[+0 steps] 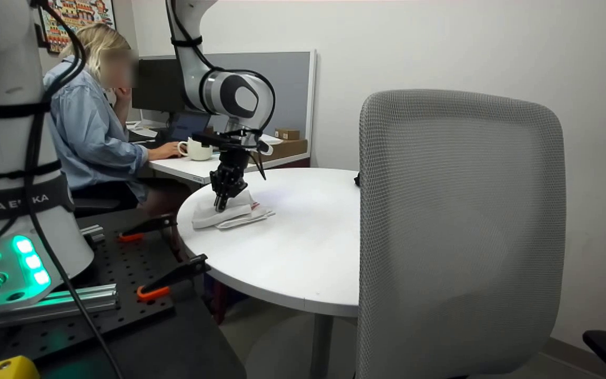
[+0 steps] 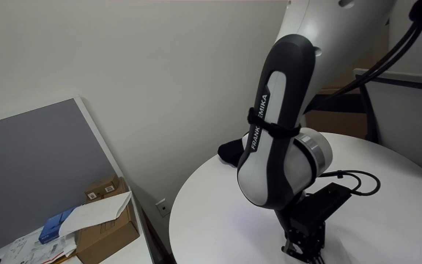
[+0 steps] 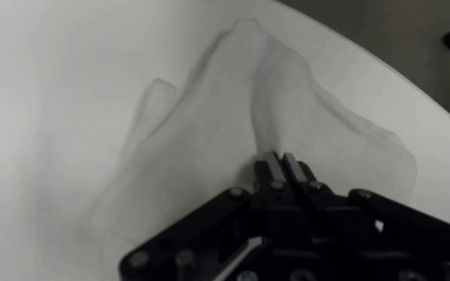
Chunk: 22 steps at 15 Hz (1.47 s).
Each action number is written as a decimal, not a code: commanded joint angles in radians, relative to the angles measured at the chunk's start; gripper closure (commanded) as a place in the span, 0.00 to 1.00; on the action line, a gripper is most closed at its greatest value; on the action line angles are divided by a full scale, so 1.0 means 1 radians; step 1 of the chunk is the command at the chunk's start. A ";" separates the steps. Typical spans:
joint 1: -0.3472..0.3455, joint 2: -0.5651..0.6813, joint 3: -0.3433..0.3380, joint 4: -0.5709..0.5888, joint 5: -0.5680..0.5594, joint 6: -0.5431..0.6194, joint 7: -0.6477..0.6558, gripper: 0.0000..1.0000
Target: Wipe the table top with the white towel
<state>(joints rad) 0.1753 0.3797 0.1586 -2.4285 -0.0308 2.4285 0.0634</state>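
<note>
The white towel (image 1: 237,211) lies folded and rumpled on the white round table (image 1: 292,263), near the edge on the robot's side. A reddish mark shows on it. My gripper (image 1: 221,205) points down onto the towel. In the wrist view, the towel (image 3: 209,128) spreads around the fingertips, and a raised fold runs into the gripper (image 3: 280,157). The fingers are nearly together, with the fold pinched between their tips. In an exterior view, the gripper (image 2: 315,259) is at the bottom edge and only a faint part of the towel (image 2: 337,252) shows.
A grey mesh chair (image 1: 461,226) stands against the table and hides part of it. A person (image 1: 90,116) sits at a desk with a white mug (image 1: 199,150) beside the table. A black object (image 2: 230,152) sits at the table's far edge. Clamps (image 1: 177,276) jut toward the table.
</note>
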 commanded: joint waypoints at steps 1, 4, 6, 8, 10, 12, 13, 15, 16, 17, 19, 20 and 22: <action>0.010 0.149 -0.054 0.175 -0.054 -0.035 0.010 0.96; -0.032 0.247 -0.080 0.326 -0.027 -0.142 -0.022 0.96; -0.060 0.288 -0.107 0.419 -0.023 -0.220 -0.032 0.95; -0.096 0.310 -0.133 0.490 -0.019 -0.277 -0.038 0.96; -0.136 0.322 -0.155 0.541 -0.009 -0.310 -0.042 0.96; -0.181 0.314 -0.183 0.551 -0.009 -0.310 -0.050 0.96; -0.198 0.308 -0.199 0.553 -0.017 -0.311 -0.052 0.96; -0.231 0.276 -0.231 0.512 -0.033 -0.292 -0.056 0.96; -0.243 0.254 -0.244 0.478 -0.037 -0.279 -0.059 0.96; -0.252 0.225 -0.254 0.429 -0.041 -0.259 -0.059 0.96; -0.255 0.160 -0.266 0.325 -0.053 -0.232 -0.054 0.96; -0.252 0.128 -0.267 0.274 -0.062 -0.222 -0.051 0.96; -0.230 0.063 -0.250 0.160 -0.075 -0.196 -0.047 0.96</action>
<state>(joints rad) -0.0872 0.5729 -0.1043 -2.0738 -0.0791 2.1772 0.0081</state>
